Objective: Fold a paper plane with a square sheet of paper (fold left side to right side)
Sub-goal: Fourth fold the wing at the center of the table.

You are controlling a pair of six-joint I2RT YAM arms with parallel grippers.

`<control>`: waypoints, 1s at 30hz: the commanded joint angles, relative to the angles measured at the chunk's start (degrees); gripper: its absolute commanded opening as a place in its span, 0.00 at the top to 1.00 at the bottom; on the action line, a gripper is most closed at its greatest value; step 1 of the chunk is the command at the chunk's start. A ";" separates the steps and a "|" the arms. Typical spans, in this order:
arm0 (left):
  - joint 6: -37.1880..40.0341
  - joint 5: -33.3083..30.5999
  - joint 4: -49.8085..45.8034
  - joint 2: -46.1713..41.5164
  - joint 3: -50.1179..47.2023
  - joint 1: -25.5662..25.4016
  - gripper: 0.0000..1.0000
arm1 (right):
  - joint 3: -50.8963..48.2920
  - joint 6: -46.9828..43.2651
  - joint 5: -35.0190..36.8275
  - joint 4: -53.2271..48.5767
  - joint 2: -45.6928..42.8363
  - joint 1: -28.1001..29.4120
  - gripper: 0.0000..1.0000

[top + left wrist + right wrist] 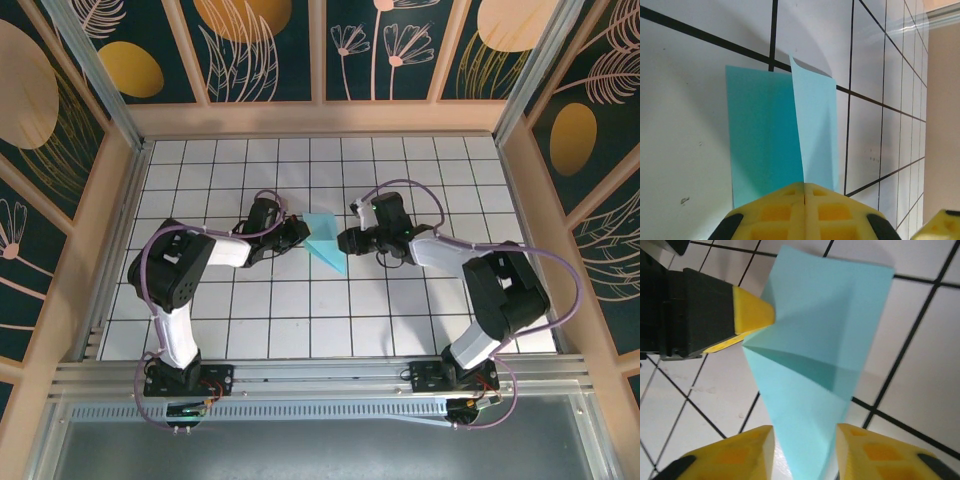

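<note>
The turquoise square sheet of paper (326, 241) lies mid-table, folded into a tapering, creased wedge whose point faces the near side. My left gripper (302, 233) is at its left edge. In the left wrist view its yellow fingertips (805, 186) are pressed together on the paper (765, 135), where one lighter flap (815, 130) stands up. The right wrist view shows that same yellow tip (756, 315) pinching the sheet (825, 325). My right gripper (805, 442) is open, with the paper's narrow end lying between its fingers (745, 450).
The white grid table (400, 300) is boxed in by wooden walls (530, 200) on three sides. A metal rail (320, 375) with both arm bases runs along the near edge. Purple cables loop over each arm.
</note>
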 commanded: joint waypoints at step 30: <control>-9.81 -8.46 5.12 -6.31 -4.05 -4.27 1.00 | -2.76 5.21 22.70 -11.30 -15.33 10.38 0.38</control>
